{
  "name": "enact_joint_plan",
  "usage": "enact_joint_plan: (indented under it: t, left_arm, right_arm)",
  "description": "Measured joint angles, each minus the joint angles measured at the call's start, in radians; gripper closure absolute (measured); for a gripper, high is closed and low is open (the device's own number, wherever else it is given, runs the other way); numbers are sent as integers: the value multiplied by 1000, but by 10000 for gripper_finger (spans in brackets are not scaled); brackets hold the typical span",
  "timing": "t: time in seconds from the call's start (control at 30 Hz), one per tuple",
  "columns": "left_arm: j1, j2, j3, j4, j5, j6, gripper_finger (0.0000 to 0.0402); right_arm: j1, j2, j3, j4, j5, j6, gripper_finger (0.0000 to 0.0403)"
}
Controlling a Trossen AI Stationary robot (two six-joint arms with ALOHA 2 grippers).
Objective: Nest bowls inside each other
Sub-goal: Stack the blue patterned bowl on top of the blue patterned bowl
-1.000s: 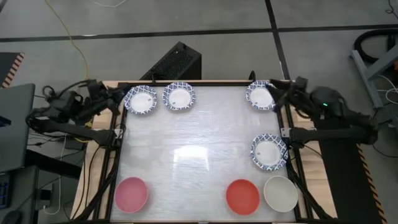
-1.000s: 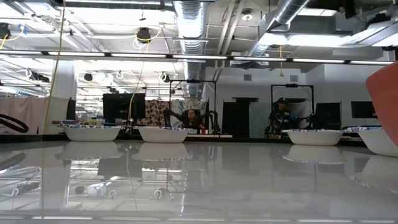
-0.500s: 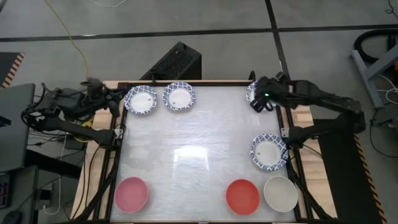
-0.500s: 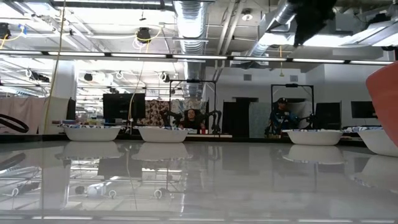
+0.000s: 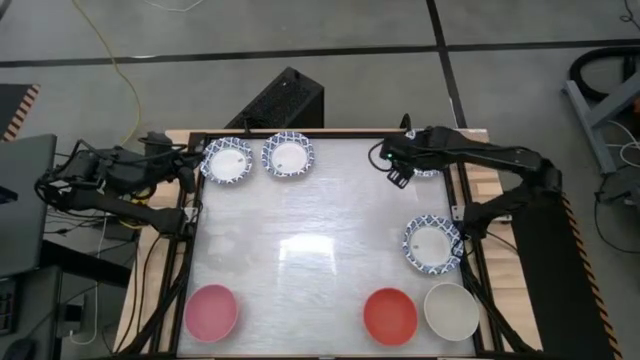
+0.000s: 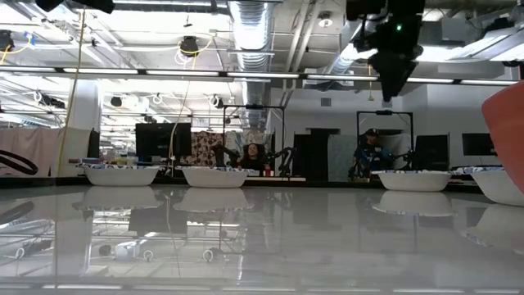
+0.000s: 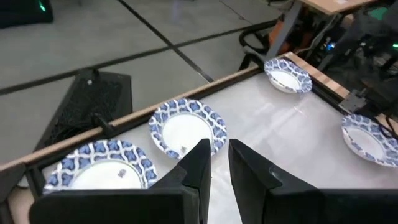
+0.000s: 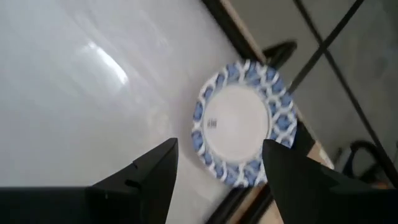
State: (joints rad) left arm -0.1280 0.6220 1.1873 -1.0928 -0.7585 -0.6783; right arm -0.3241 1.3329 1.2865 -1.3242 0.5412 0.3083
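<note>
Four blue-rimmed bowls stand on their bases on the white table: two at the far left [image 5: 226,160] [image 5: 288,155], one at the far right [image 5: 424,164] partly under my right arm, and one at mid right [image 5: 433,245]. Along the near edge stand a pink bowl [image 5: 211,311], a red bowl [image 5: 390,315] and a plain white bowl [image 5: 451,310]. My right gripper [image 5: 394,168] hangs open above the table, just left of the far-right bowl; a blue-rimmed bowl [image 8: 242,130] shows between its fingers [image 8: 155,171]. My left gripper [image 7: 219,152] waits at the far left corner, narrowly open, holding nothing.
A black frame and a wooden rim [image 5: 470,135] run round the table. A black box [image 5: 285,100] sits on the floor behind the far edge. The middle of the table [image 5: 320,250] bears nothing. In the low view the right gripper [image 6: 391,82] hangs high above the tabletop.
My right gripper has moved a little to the left, near the far-right bowl, sinking and tipping its fingers downward. My left wrist has turned and tipped down a little at the far left corner. No bowl has moved.
</note>
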Motion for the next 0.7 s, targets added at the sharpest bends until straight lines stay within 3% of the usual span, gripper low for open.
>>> enact_joint_plan:
  t: [0.2, 0.4, 0.7]
  left_arm:
    - [0, 0, 0, 1, 68, -1, 355]
    - [0, 0, 0, 3, 82, -23, 355]
    - [0, 97, 0, 94, 127, 85, 355]
  right_arm:
    - [0, 32, 0, -91, -72, 58, 147]
    - [9, -35, 0, -90, -126, 61, 147]
    - [152, -162, 0, -110, -234, 127, 147]
